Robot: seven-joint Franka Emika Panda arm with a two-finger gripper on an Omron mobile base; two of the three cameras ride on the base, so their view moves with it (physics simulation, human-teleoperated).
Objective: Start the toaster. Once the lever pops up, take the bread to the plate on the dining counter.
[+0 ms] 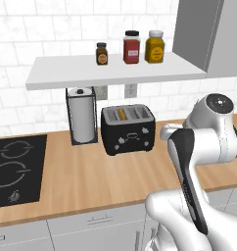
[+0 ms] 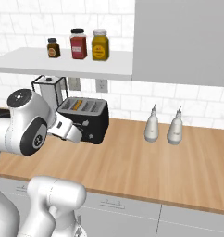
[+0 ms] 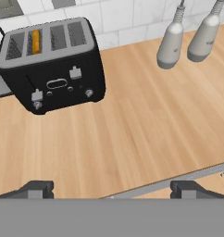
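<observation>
Toaster (image 1: 128,129) sits black and boxy on the wooden worktop (image 1: 91,179), close against the white tiled wall, just right of the paper-towel holder (image 1: 82,115). Bread (image 3: 36,40) glows orange down in the second slot from the left, seen from the front. Claw (image 3: 111,187) hangs over the worktop's near edge, jaws spread wide, gripping nothing, well short of the toaster. From the hand view, two grey bottles (image 3: 188,39) stand side by side by the wall, off to the toaster's right. Up above, three jars (image 1: 131,48) line the white shelf (image 1: 110,68). A black hob (image 1: 15,169) lies far left.
</observation>
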